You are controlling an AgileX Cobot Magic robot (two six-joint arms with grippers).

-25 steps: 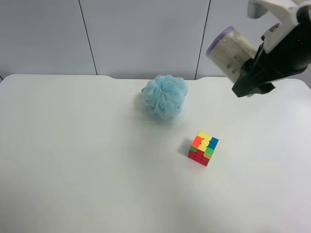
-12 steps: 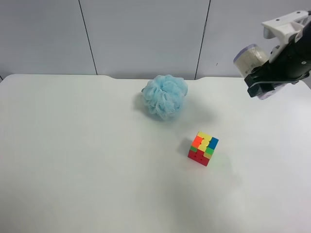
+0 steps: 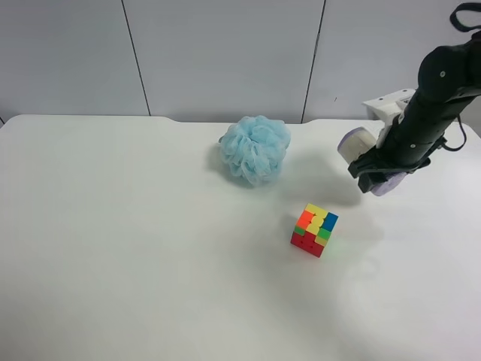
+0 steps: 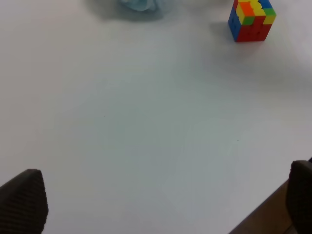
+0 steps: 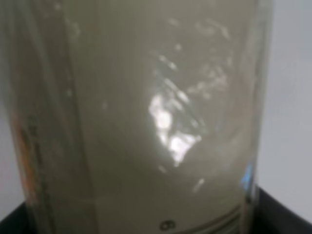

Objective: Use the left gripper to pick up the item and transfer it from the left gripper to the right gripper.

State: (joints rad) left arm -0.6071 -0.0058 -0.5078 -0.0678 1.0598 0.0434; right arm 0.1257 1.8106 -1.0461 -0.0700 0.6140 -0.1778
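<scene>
Cream-labelled item (image 3: 355,143), purple ends, tilted above table (clamped in right claw (image 3: 373,167)).

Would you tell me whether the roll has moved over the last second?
Yes: the roll has come down toward the table, nearer the puzzle cube.

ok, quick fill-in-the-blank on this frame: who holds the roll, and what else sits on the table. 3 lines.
1. The item is gripped by the ____ gripper.
2. The left gripper holds nothing and its jaws are ____.
3. The puzzle cube and the light-blue ____ rest on the white table, apart from each other.

Missing words: right; open; bath puff
</scene>
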